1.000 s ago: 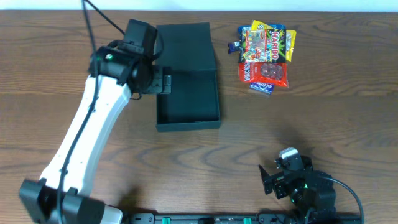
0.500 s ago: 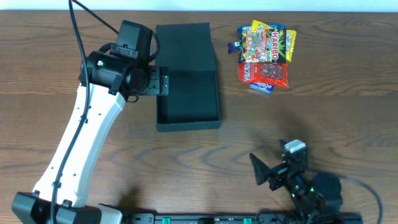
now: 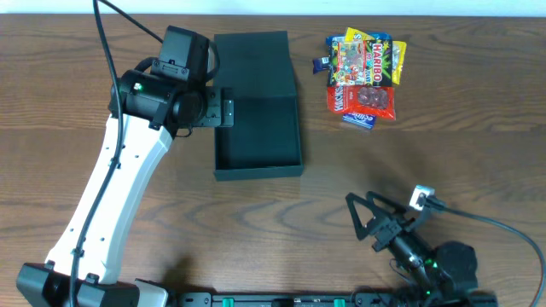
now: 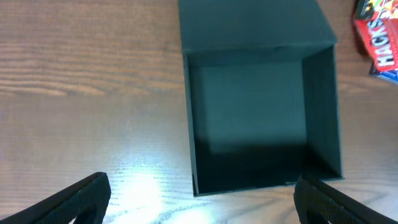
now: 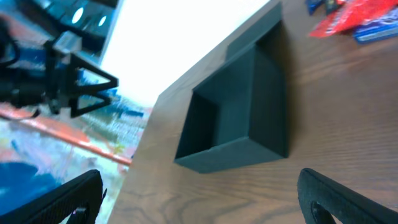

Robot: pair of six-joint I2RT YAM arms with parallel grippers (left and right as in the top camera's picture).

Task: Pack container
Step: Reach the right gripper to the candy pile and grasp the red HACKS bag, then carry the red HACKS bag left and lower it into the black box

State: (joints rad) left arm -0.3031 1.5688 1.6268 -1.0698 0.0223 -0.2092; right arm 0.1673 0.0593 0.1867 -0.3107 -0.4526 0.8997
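Note:
The container (image 3: 258, 130) is a dark grey-green square box, open and empty, with its flap lid (image 3: 252, 63) laid flat behind it. It also shows in the left wrist view (image 4: 249, 112) and the right wrist view (image 5: 239, 118). My left gripper (image 3: 224, 112) is open and empty, hovering at the box's left wall; in its own view (image 4: 202, 202) the fingers stand wide apart. My right gripper (image 3: 362, 218) is open and empty near the table's front edge, well in front and to the right of the box, fingers wide in its own view (image 5: 202, 199).
A pile of colourful candy packets (image 3: 365, 75) lies at the back right of the wooden table; its edge shows in the left wrist view (image 4: 378, 37) and the right wrist view (image 5: 348, 18). Cables run from both arms.
The right arm has swung and its gripper has tilted up, now facing the box. The left arm has moved only a little; its gripper stays at the box's left wall.

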